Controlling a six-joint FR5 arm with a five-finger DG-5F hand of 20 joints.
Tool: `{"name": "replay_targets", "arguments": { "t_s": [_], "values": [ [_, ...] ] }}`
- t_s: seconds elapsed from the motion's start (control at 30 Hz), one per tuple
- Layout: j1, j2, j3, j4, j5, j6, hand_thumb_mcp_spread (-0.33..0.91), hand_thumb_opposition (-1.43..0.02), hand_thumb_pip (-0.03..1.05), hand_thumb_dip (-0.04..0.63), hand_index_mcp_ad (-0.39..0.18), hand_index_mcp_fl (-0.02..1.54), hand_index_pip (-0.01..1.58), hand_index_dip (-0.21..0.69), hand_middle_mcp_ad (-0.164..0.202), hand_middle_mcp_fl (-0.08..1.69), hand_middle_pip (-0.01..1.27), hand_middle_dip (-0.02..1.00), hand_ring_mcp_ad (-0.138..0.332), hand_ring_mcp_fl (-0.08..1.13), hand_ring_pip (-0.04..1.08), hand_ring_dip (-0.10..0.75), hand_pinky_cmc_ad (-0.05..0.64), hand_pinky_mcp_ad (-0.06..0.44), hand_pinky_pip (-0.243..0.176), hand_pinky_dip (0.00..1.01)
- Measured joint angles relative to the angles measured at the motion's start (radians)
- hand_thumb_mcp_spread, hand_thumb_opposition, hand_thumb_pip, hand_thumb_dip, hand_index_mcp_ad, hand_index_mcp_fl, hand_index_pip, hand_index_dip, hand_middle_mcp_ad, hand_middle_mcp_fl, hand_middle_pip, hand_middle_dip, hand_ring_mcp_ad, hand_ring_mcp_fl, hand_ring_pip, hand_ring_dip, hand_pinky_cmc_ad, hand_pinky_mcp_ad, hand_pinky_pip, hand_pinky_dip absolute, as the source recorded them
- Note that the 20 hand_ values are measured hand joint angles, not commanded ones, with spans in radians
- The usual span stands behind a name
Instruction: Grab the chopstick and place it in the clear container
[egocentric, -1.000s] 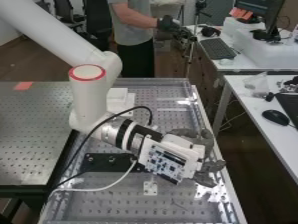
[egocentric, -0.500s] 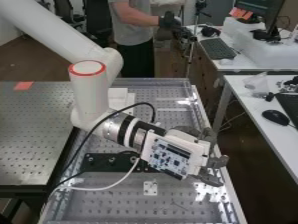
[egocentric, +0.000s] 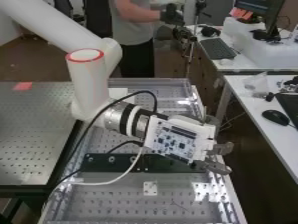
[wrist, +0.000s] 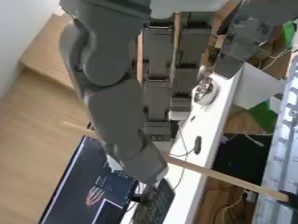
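In the high view, the hand (egocentric: 217, 164) is above the bench's right edge, its fingers pointing right. The wrist view shows the hand (wrist: 118, 95) with its fingers straight and its long thumb crossing the picture. A thin, pale wooden chopstick (wrist: 219, 175) passes behind the thumb, close to its tip; whether they touch I cannot tell. One end of the stick meets a small dark piece beside the perforated bench, and its other end is free. The fingers are not curled round it. I cannot make out a separate clear container.
The perforated bench (egocentric: 113, 200) has a dark mounting plate (egocentric: 110, 162) and a small metal block (egocentric: 151, 188) on it. Cables loop beside the arm. A desk (egocentric: 256, 115) with a black mouse (egocentric: 275, 117) stands to the right.
The hand and the circuit board on the wrist have shifted up and slightly right in the high view, uncovering more of the dark plate. The wrist has turned a little.
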Motion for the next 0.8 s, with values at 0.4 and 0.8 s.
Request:
{"name": "replay_targets", "arguments": {
  "t_s": [0.4, 0.8],
  "values": [
    [0.016, 0.054, 0.030, -0.049, 0.006, -0.081, 0.88, -1.08, 0.45, 0.314, -0.099, 1.24, 0.46, 0.379, -0.051, 1.28, 0.24, 0.70, -0.024, 0.65, 0.12, 0.466, 0.456, 0.251, 0.000, 0.15],
    [0.067, 0.163, -0.024, -0.089, -0.001, -0.142, 0.88, -1.08, 0.45, 0.321, -0.093, 1.24, 0.44, 0.396, -0.051, 1.29, 0.24, 0.68, -0.024, 0.66, 0.12, 0.468, 0.459, 0.265, 0.000, 0.15]
  ]
}}
